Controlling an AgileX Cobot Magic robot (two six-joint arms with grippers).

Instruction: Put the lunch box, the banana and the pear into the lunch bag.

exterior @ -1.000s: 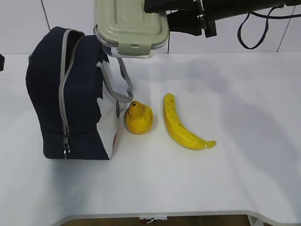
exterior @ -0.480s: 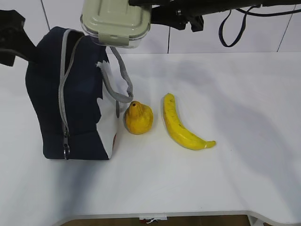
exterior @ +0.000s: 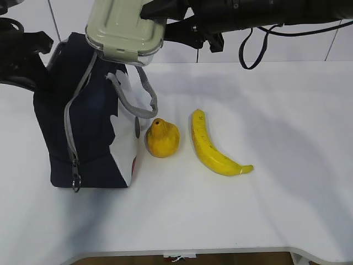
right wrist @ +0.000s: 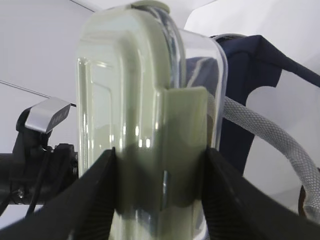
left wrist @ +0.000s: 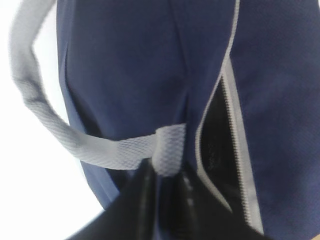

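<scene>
Two fruits, the pear (exterior: 162,138) and banana (exterior: 214,147), lie on the table (exterior: 287,110) beside the lunch bag (exterior: 88,116). Above the bag's top, the right gripper (right wrist: 159,195) clamps the lunch box (exterior: 126,28), arm reaching across. The left gripper (left wrist: 162,180) pinches the bag's grey handle (left wrist: 100,147).
</scene>
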